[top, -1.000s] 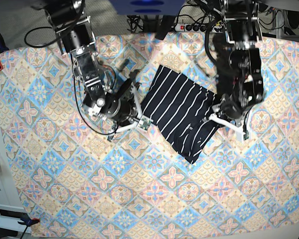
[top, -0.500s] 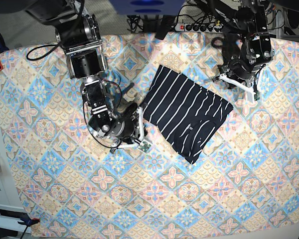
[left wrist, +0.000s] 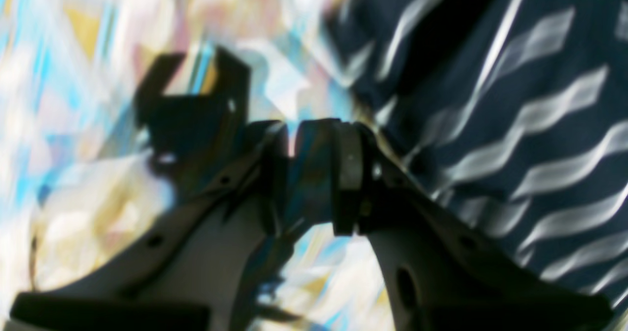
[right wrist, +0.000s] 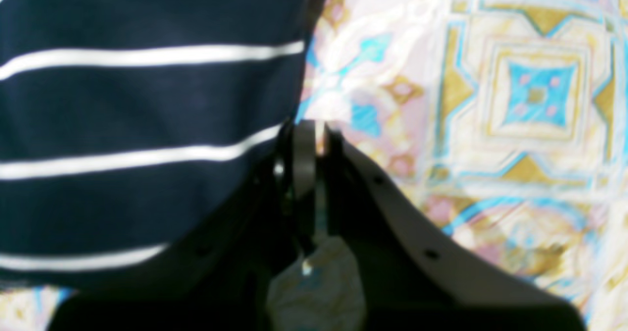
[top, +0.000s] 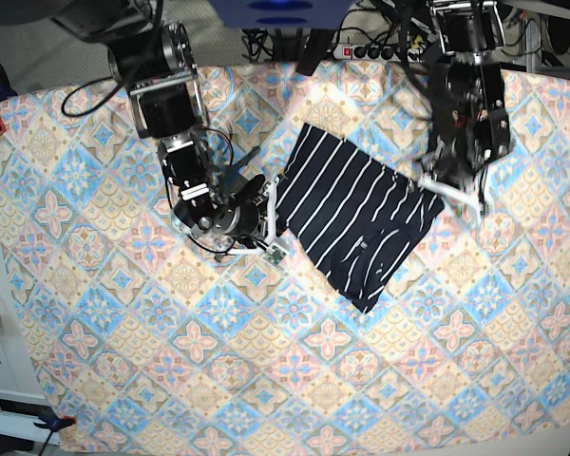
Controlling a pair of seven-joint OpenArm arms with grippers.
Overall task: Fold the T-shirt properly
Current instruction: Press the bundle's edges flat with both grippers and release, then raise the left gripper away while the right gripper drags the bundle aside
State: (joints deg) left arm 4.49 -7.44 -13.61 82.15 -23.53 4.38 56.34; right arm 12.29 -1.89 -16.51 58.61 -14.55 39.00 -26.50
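In the right wrist view, the right gripper (right wrist: 309, 135) has its jaws pressed together, holding nothing, with its tips just beside the edge of the dark navy short-sleeved cloth T-shirt with thin white stripes (right wrist: 147, 115).

In the blurred left wrist view, the left gripper (left wrist: 294, 144) has its jaws a little apart; it is not possible to tell whether they pinch anything (the picture is too smeared).

In the base view, the T-shirt (top: 356, 214) lies folded as a tilted rectangle on the pastel diamond-patterned tablecloth (top: 294, 380), slightly toward 1 o'clock from the centre. The right gripper (top: 269, 217) is at its 9 o'clock side, the left gripper (top: 456, 198) at 3 o'clock.
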